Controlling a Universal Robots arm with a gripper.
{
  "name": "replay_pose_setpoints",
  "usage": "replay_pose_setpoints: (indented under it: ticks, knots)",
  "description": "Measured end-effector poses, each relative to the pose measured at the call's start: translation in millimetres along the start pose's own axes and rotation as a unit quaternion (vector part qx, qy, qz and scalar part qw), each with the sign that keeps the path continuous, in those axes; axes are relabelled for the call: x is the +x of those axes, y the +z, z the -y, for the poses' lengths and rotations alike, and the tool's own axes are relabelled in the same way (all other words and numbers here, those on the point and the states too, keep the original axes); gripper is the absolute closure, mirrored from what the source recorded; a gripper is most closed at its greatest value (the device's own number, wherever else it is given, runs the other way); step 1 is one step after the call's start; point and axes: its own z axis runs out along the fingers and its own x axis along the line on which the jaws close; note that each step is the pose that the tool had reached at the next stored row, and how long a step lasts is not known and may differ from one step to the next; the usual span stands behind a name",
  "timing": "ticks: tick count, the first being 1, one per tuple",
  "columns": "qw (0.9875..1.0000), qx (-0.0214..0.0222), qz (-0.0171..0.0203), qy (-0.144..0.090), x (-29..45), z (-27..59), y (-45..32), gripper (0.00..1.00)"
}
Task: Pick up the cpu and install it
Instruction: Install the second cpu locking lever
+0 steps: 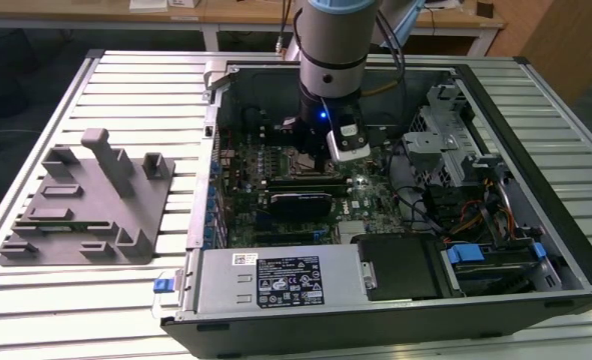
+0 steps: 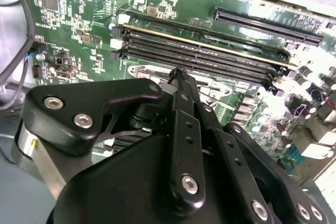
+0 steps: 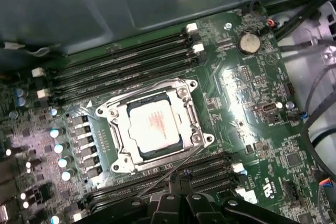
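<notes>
claw (image 2: 178, 74): fingers closed together, gripping nothing
cpu (image 3: 155, 127): in socket (image 3: 192, 113), just beyond claw's tips
label (image 1: 286, 281): white sticker, well apart from claw

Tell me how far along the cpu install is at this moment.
Done, by the look of it: the cpu lies flat inside the socket frame on the motherboard. In hand: the gripper hangs just beside the socket, apart from the chip and not carrying it. Left: I cannot tell whether the socket is latched.
</notes>
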Motion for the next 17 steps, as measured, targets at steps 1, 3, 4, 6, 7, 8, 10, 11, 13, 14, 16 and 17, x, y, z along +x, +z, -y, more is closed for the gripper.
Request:
replay_pose_setpoints:
  ticks: [1,3,4,6,7,8,10,11,13,14,16,17]
  knots:
    - [1.0,-0.0002,-0.0005,-0.006,0.1,0.1,0.1,0.89]
    - [0.9998,-0.0003,-0.0015,-0.021,0.4,0.2,0.4,0.89]
    - [0.9996,-0.0004,-0.0021,-0.029,0.5,0.3,0.5,0.89]
    - [0.999,-0.0007,-0.0031,-0.044,0.7,0.4,0.9,0.89]
    - [0.9987,-0.001,-0.0037,-0.052,0.8,0.4,1.2,0.89]
    - [0.9982,-0.0011,-0.0042,-0.059,0.9,0.5,1.4,0.89]
    - [0.9971,-0.0014,-0.0054,-0.076,1.2,0.6,2.1,0.89]
    - [0.9965,-0.0015,-0.0059,-0.083,1.5,0.7,2.6,0.89]
    - [0.9953,-0.0017,-0.0068,-0.097,2.3,1.0,3.2,0.89]
    - [0.9948,-0.0018,-0.0072,-0.102,2.9,1.2,3.5,0.89]
    - [0.994,-0.0019,-0.0077,-0.109,5.1,1.9,3.9,0.89]
    - [0.9938,-0.002,-0.0078,-0.111,6.6,2.4,4.2,0.89]
